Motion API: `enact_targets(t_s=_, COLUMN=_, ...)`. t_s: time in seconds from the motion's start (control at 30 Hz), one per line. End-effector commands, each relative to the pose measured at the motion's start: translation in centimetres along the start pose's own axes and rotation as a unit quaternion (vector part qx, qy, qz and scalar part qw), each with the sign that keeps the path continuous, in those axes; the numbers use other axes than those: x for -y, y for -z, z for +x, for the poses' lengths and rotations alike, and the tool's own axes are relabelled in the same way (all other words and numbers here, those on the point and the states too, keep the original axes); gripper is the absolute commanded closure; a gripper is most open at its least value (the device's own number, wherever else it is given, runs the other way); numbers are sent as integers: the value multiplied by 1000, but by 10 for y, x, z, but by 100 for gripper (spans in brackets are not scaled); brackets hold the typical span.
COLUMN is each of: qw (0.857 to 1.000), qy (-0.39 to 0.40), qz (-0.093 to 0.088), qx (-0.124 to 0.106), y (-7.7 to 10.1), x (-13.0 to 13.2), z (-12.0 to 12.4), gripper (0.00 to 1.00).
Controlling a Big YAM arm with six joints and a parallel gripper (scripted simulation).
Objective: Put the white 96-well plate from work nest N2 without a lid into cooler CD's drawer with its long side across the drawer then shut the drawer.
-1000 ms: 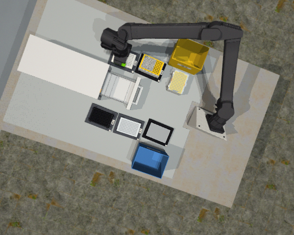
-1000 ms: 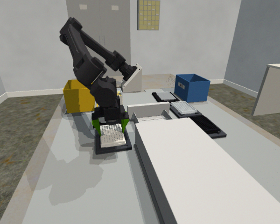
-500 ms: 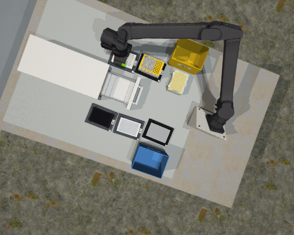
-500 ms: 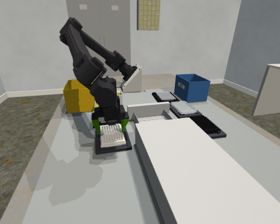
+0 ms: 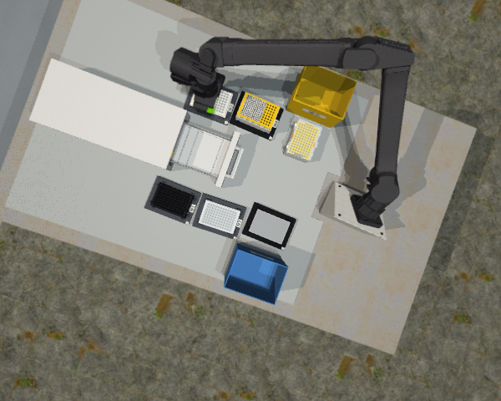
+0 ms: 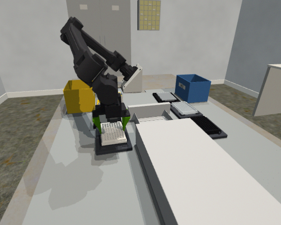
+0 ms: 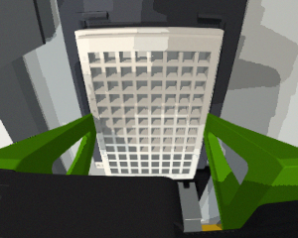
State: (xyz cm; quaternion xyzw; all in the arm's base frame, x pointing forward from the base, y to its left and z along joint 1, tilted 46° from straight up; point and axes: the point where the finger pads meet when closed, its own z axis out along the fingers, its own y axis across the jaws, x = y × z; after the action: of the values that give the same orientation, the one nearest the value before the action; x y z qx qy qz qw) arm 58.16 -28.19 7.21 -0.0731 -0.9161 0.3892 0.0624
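Observation:
The white 96-well plate [image 5: 223, 104] [image 6: 112, 133] [image 7: 149, 109] has no lid and lies right way up over its dark nest [image 6: 113, 146] [image 7: 152, 7], beside the cooler's housing. My gripper [image 5: 207, 107] [image 6: 110, 122] [image 7: 149, 120] is shut on the plate, with one green finger on each long side about midway along it. I cannot tell whether the plate rests on the nest or hangs just above it. The cooler's drawer [image 5: 203, 150] [image 6: 151, 118] stands open and empty, with its bar handle [image 5: 233, 157] toward the arm's base. A small amber lamp [image 5: 171, 152] shows at the housing's corner.
The cooler's long white housing [image 5: 103, 114] [image 6: 203, 169] lies close beside the nest. A yellow tip box [image 5: 258, 111], a yellow bin [image 5: 321, 95] and a yellow plate [image 5: 303, 139] stand to the right. A black plate [image 5: 171, 200], a white plate [image 5: 219, 215], a lidded plate [image 5: 269, 225] and a blue bin [image 5: 255, 273] stand beyond the drawer.

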Motion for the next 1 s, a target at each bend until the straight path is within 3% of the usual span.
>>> enact_targets(t_s=0.0, qw=999, qy=-18, qz=3, qx=36, y=46, x=12, z=-18, gripper=100)
enact_targets(t_s=0.13, qw=999, qy=-31, qz=3, qx=26, y=38, x=28, z=-13, gripper=100)
enact_targets(t_s=0.27, qw=999, qy=-18, qz=3, qx=36, y=57, x=11, z=-18, gripper=100)
enact_targets(t_s=0.37, qw=999, qy=-17, qz=3, qx=35, y=56, x=10, z=-18, gripper=100)
enact_targets(t_s=0.4, qw=999, qy=-27, qz=2, qx=18, y=36, x=23, z=-12, gripper=100)
enact_targets(t_s=0.47, qw=999, qy=-28, qz=2, qx=19, y=41, x=24, z=-10, gripper=100)
enact_targets(t_s=0.6, qw=999, qy=-20, qz=3, qx=37, y=68, x=13, z=-17, gripper=100)
enact_targets(t_s=0.77, qw=999, qy=-29, qz=2, qx=27, y=62, x=24, z=-13, gripper=100)
enact_targets(t_s=0.87, qw=999, qy=-21, qz=2, qx=35, y=77, x=14, z=-16, gripper=100)
enact_targets(t_s=0.97, qw=999, qy=-18, qz=2, qx=28, y=69, x=10, z=-16, gripper=100)
